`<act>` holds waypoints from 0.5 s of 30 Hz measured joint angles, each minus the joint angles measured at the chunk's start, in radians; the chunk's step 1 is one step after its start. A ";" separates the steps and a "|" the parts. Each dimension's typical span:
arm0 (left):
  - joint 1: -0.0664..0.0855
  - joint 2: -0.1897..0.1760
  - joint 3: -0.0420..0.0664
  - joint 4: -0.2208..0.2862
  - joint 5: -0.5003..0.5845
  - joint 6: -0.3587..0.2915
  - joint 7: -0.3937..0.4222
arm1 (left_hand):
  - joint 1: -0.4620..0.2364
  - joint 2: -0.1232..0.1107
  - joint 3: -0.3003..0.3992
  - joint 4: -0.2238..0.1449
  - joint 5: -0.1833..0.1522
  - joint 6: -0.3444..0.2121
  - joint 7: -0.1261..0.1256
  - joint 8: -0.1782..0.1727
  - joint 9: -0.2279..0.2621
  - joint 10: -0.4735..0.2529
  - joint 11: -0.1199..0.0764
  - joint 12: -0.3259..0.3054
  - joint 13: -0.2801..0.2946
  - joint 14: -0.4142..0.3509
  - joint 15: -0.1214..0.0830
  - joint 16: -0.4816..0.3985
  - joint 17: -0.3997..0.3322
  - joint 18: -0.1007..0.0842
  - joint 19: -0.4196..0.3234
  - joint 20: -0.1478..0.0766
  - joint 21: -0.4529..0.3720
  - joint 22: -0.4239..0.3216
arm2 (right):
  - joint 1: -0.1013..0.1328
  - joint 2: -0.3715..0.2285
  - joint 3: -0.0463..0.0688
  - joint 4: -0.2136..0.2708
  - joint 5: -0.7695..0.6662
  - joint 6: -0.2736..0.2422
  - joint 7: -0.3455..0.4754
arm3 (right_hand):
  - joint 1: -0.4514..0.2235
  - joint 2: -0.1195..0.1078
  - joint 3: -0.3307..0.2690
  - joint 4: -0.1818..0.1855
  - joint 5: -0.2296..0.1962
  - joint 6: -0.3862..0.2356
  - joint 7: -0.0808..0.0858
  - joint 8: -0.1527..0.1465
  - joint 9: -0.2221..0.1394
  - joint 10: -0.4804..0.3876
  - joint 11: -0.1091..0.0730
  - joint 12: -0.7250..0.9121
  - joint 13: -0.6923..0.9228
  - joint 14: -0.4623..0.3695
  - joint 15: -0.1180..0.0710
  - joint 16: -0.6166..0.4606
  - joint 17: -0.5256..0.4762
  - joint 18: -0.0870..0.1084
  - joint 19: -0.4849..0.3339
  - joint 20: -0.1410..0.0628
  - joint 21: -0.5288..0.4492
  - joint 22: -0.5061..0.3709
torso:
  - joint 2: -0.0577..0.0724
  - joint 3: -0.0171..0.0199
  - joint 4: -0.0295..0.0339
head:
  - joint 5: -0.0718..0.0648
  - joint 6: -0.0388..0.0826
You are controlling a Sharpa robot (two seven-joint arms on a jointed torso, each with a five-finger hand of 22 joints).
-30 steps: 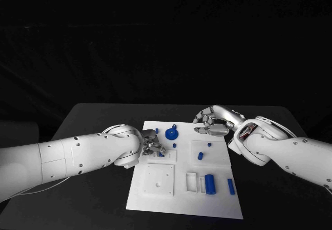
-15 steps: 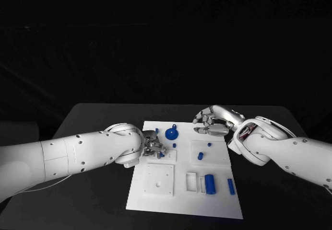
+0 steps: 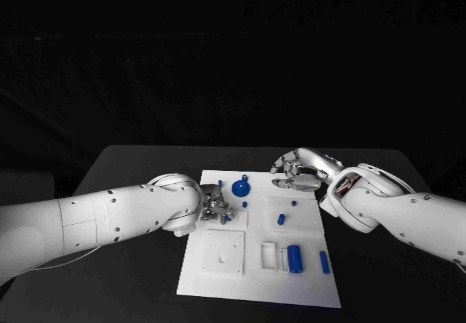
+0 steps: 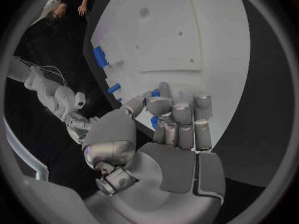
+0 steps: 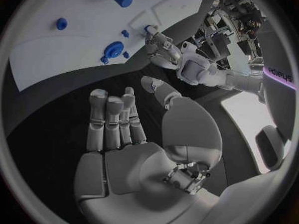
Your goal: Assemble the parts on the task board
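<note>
The white task board point(image 3: 254, 282) lies in the middle of the table. My left hand point(image 3: 215, 206) hovers low over its left edge, beside a small square recess point(image 3: 239, 217), and pinches a small blue part point(image 4: 154, 122) between thumb and curled fingers point(image 4: 181, 115). My right hand point(image 3: 299, 171) floats over the board's far right corner, holding nothing, its fingers point(image 5: 112, 122) apart from the thumb. A blue round knobbed part point(image 3: 241, 188) lies near the far edge, also visible in the right wrist view point(image 5: 113, 50).
On the board are a blue peg point(image 3: 281, 219), a thick blue cylinder point(image 3: 294, 258), a thin blue bar point(image 3: 324, 262) and a square white plate with a hole point(image 3: 223, 252). Black table point(image 3: 126, 289) surrounds the board.
</note>
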 measured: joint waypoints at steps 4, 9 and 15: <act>0.000 0.000 0.000 0.000 0.000 0.000 0.000 | -0.002 -0.028 0.017 0.015 -0.077 0.011 -0.004 0.005 -0.005 0.000 0.000 0.000 -0.005 0.000 0.000 0.000 0.000 0.000 0.000 0.000 0.000 0.000 | 0.000 0.000 0.000 0.000 0.000 0.000 0.000 | 0.000 0.000 0.000 0.000 0.000 0.000 0.000 0.000 0.000 0.000 0.000 0.000 0.000 0.000 0.000 0.000 0.000 0.000 0.000 0.000 0.000 0.000 | 0.000 0.0000 0.0000 | 0.000 0.000; -0.001 0.000 -0.001 -0.002 0.000 0.000 0.000 | -0.014 -0.058 0.041 0.007 -0.151 0.029 -0.021 0.011 -0.010 0.000 0.000 0.004 -0.010 0.018 -0.021 0.000 0.000 0.000 0.000 0.000 0.000 0.001 | 0.000 0.000 0.000 -0.001 0.000 0.000 0.000 | 0.000 0.000 0.000 0.000 0.000 0.000 0.000 0.000 0.000 0.000 0.000 0.000 0.001 0.000 0.000 0.000 0.000 0.000 0.000 0.000 0.000 0.000 | 0.000 -0.0001 -0.0001 | 0.000 0.000; -0.002 0.001 -0.001 -0.002 0.001 -0.001 0.000 | -0.034 -0.064 -0.030 0.011 -0.148 0.040 -0.032 0.016 -0.014 -0.004 0.004 0.004 -0.015 0.023 -0.034 0.000 0.002 0.000 0.000 0.000 0.004 0.001 | 0.000 0.001 0.000 -0.001 0.000 0.000 0.000 | 0.000 0.000 0.000 0.000 0.004 -0.002 -0.002 0.000 0.000 0.000 0.000 0.000 0.001 0.000 0.000 0.000 0.000 0.000 0.000 0.000 0.000 0.000 | 0.000 -0.0005 -0.0001 | 0.000 0.000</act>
